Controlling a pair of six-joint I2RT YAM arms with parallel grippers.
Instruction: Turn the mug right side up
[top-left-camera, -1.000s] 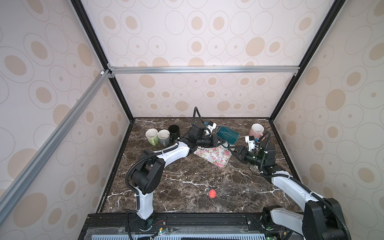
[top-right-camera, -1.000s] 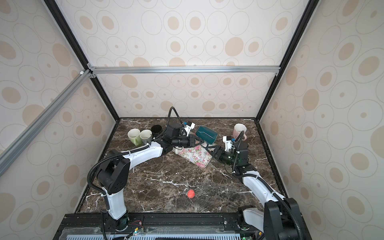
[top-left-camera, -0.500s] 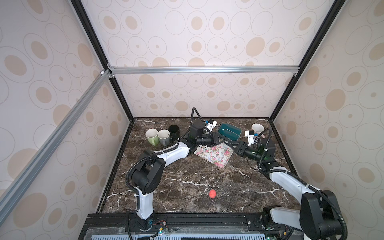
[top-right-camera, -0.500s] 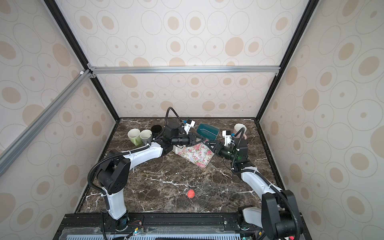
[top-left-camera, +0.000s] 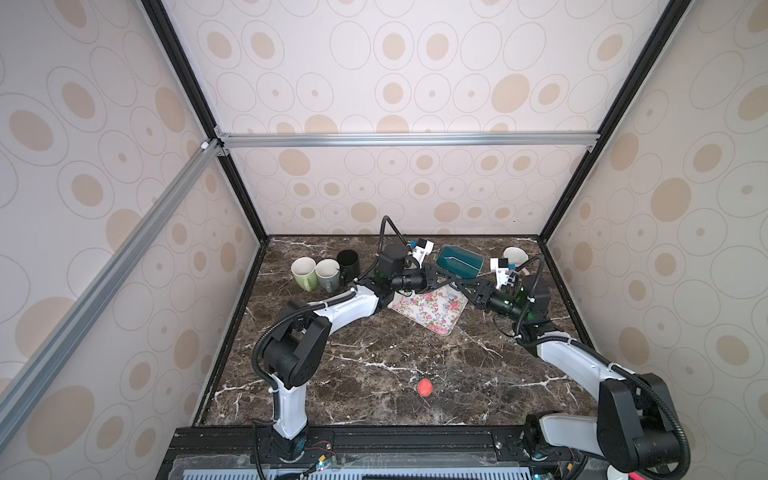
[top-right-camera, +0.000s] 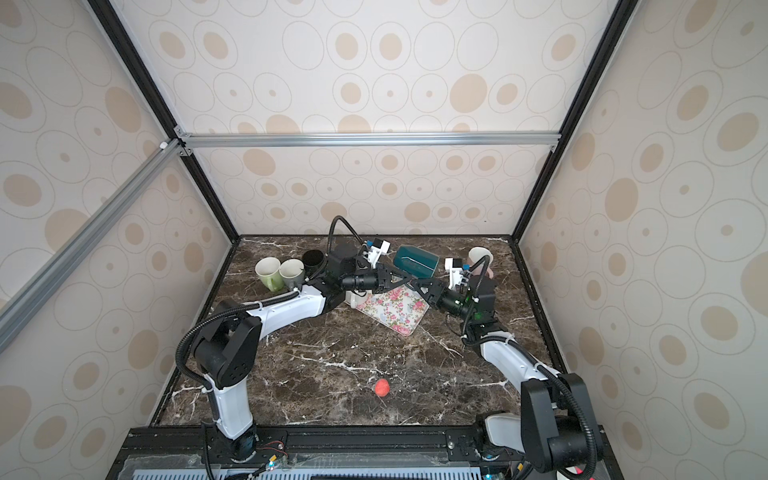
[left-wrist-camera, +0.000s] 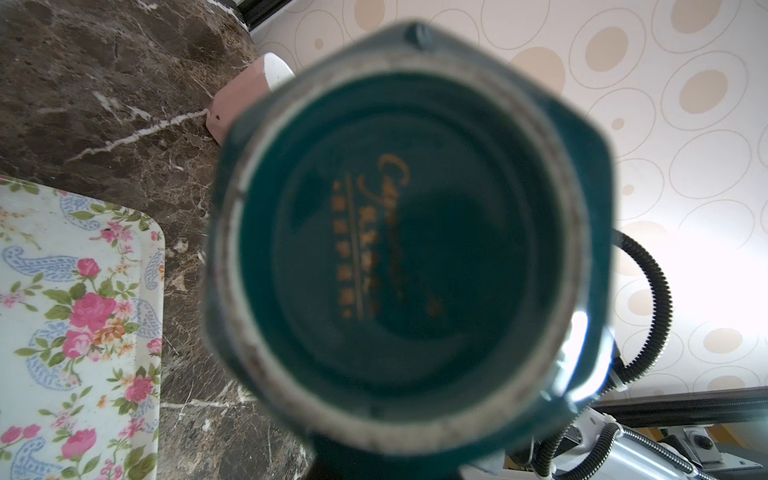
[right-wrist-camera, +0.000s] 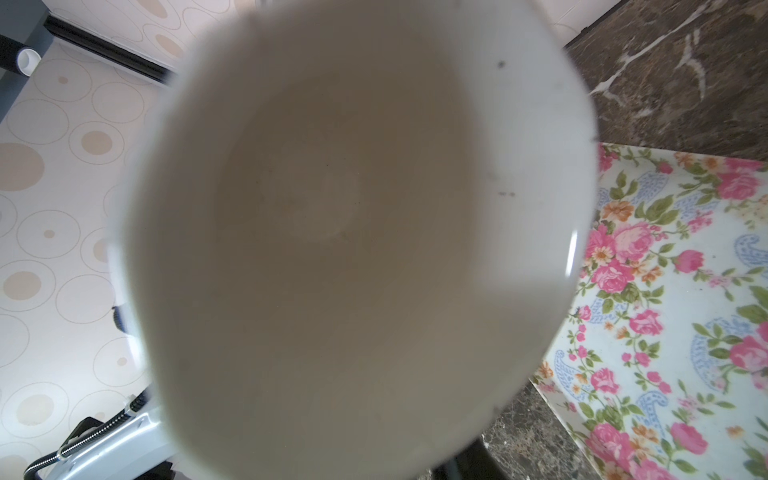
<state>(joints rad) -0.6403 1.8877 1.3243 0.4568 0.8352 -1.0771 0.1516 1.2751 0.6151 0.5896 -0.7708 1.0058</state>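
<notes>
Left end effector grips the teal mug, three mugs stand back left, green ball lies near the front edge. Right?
One thing is off: the ball is red, not green, as both top views show. The rest holds: the left end effector grips the teal mug, and the green mug, grey mug and black mug stand back left.

I record a dark marbled tabletop (top-left-camera: 374, 353). Far left: green mug (top-left-camera: 304, 272), grey mug (top-left-camera: 328, 274) and black mug (top-left-camera: 348, 262), close together in a row, mouths up. Far centre: floral tray (top-left-camera: 432, 309), lying flat. Far right corner: pink mug (top-left-camera: 514, 255), white inside. Near centre: small red ball (top-left-camera: 425, 387), well apart from the rest.
</notes>
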